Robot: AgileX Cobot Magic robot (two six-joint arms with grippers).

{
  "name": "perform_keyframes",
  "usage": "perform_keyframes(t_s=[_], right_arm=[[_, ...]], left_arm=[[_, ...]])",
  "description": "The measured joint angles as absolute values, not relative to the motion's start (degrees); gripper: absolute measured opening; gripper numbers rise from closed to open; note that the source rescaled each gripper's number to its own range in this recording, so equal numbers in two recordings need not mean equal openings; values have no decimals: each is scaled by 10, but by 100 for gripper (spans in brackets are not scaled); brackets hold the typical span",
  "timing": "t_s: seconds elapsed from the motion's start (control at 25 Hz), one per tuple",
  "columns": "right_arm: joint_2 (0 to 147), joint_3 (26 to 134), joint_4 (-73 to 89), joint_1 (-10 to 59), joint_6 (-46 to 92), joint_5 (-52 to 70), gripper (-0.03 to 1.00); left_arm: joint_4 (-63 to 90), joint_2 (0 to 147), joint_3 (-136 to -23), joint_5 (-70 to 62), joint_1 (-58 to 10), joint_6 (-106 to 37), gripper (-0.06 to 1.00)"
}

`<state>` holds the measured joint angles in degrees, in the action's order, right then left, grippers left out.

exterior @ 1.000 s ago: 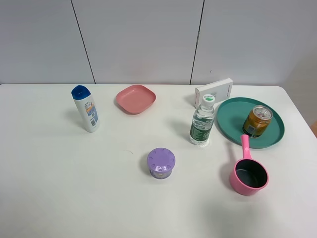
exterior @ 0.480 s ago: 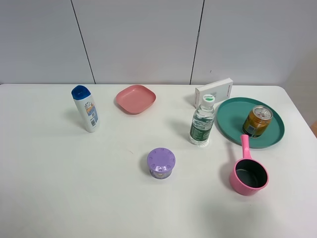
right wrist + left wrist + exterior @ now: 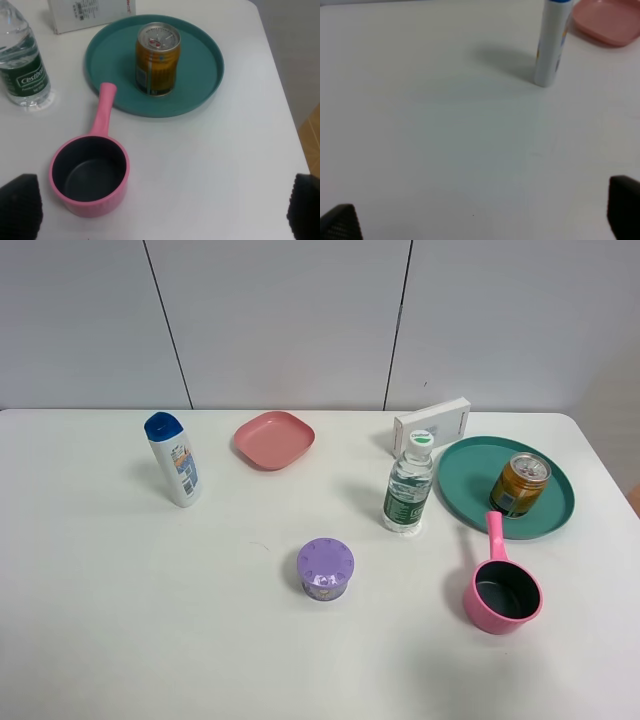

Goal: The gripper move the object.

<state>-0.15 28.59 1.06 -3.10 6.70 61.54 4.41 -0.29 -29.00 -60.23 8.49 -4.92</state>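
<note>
Exterior high view puts the can [image 3: 519, 484] upright on the teal round plate [image 3: 465, 465], toward the plate's right half, at the right rear of the white surface [image 3: 150, 600]. From the right wrist camera the can [image 3: 157, 59] shows its silver pull-tab top and orange-gold label, standing near the middle of the plate [image 3: 107, 55], touched by nothing.

Just in front of the plate lies a pink saucepan [image 3: 502, 595], its handle pointing back so that the tip reaches the plate's front rim; in the right wrist view the pan [image 3: 90, 175] is empty with a dark inside. A clear water bottle [image 3: 408, 486] with a green label stands upright just beside the plate's left edge, and a white box [image 3: 432, 424] sits behind it, by the plate's rear-left rim.

Farther left, a purple lidded container [image 3: 325, 568] sits near the middle of the surface, a pink square dish [image 3: 274, 439] lies toward the back, and a white bottle [image 3: 173, 459] with a blue cap stands upright at the left.

The right hand [image 3: 160, 210] shows only two dark fingertips at the frame corners, spread wide and empty, well short of the can. The left hand [image 3: 480, 220] is likewise spread wide over bare surface, holding nothing, with the white bottle [image 3: 551, 45] and the pink dish [image 3: 607, 20] ahead of it.
</note>
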Motion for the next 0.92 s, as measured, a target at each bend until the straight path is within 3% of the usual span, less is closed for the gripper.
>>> perform_keyframes(t_s=[0.92], right_arm=[[-2, 286, 11, -31, 67, 615, 99]], left_arm=[[44, -3, -290, -602, 85, -49, 100]])
